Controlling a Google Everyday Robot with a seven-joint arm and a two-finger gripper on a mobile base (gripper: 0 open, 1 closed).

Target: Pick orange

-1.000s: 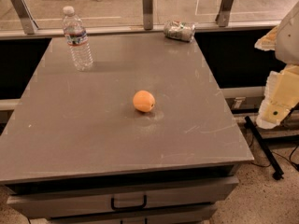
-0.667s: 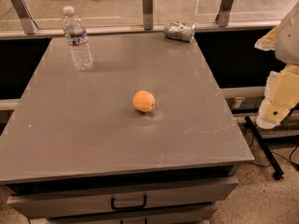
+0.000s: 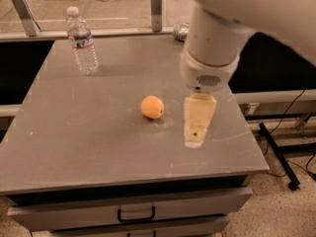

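The orange (image 3: pixel 152 106) is a small round fruit lying near the middle of the grey table (image 3: pixel 89 142). My gripper (image 3: pixel 197 127) hangs down from the large white arm (image 3: pixel 212 43) that comes in from the upper right. It is just right of the orange, about one orange-width away, well above the tabletop and not touching the fruit. Nothing shows in its grasp.
A clear water bottle (image 3: pixel 83 43) stands upright at the table's back left. A crushed silver can (image 3: pixel 179 31) lies at the back edge, partly hidden behind the arm. A drawer with a black handle (image 3: pixel 136 215) is under the front edge. Cables (image 3: pixel 286 157) run on the floor at right.
The arm has swung in from the right edge of the view to above the table, bringing the gripper down to a little way above and right of the orange. The orange, bottle and can have not moved.
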